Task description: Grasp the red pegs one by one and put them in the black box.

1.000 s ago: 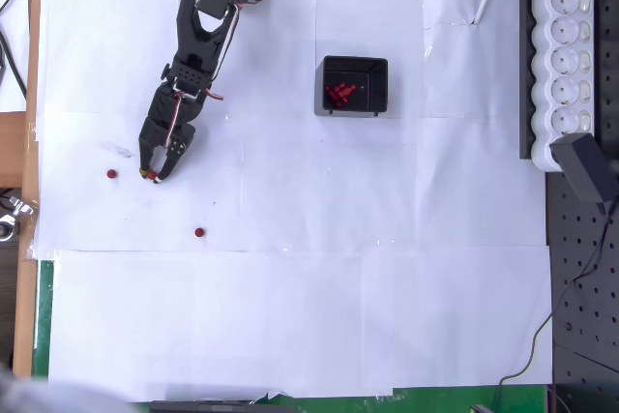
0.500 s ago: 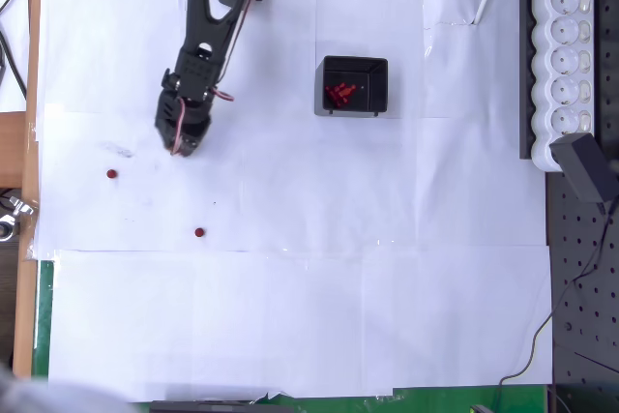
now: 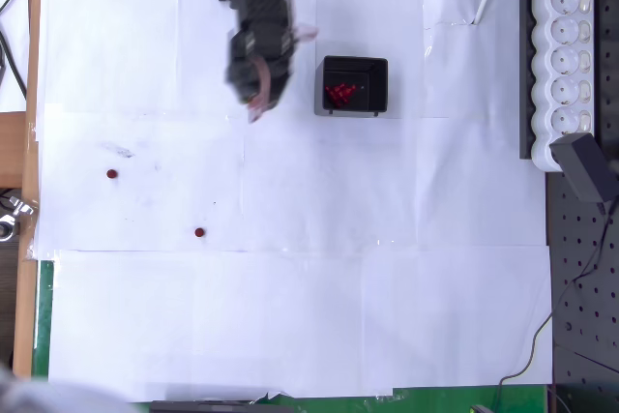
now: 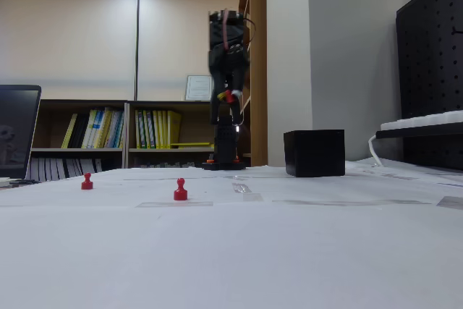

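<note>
Black pincer (image 3: 256,108) raised left of black box (image 3: 378,96).

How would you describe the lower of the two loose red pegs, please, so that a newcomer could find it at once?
In the overhead view, start from the black box near the top middle of the white paper and look down and left. Two red pegs lie loose there. Yours is the lower peg, nearer the centre; the other peg sits higher, closer to the paper's left edge.
</note>
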